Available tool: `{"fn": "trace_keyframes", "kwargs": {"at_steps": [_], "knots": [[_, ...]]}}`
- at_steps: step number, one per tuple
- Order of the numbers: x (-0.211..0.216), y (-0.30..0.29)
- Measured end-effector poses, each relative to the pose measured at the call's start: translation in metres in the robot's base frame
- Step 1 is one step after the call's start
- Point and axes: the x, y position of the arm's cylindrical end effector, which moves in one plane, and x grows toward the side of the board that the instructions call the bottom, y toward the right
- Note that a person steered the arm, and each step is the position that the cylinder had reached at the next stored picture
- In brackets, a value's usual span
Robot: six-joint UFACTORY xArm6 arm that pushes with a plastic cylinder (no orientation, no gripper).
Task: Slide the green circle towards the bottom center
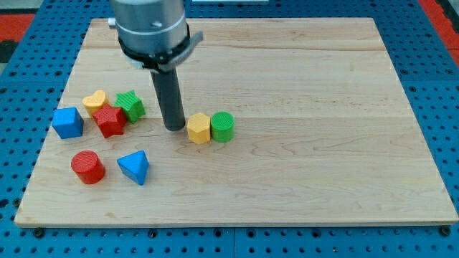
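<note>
Camera view shows my tip (pixel 174 127) resting on the wooden board (pixel 323 86) just left of centre, close beside the yellow hexagon block (pixel 199 129), which in turn touches the green circle (pixel 223 127) on its right. No jaws exist on this rig, only a straight dark rod, so nothing is pinched or spread. The green circle sits near the middle of the frame, well apart from the bottom centre of the board, so the slide appears barely begun, if at all. From this side, a push would likely drive both blocks toward the right of the frame; reaching the goal probably calls for the tip to come round above the green circle first. At the left of the frame lie a yellow heart (pixel 94 100), green star (pixel 130 105), red star (pixel 110 120), blue cube (pixel 68 122), red cylinder (pixel 88 167) and blue triangle (pixel 135 167).
</note>
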Motion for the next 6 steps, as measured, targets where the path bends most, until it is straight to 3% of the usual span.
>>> {"fn": "trace_keyframes", "kwargs": {"at_steps": [1,3,6], "knots": [[-0.007,0.049],[0.018,0.15],[0.063,0.059]]}}
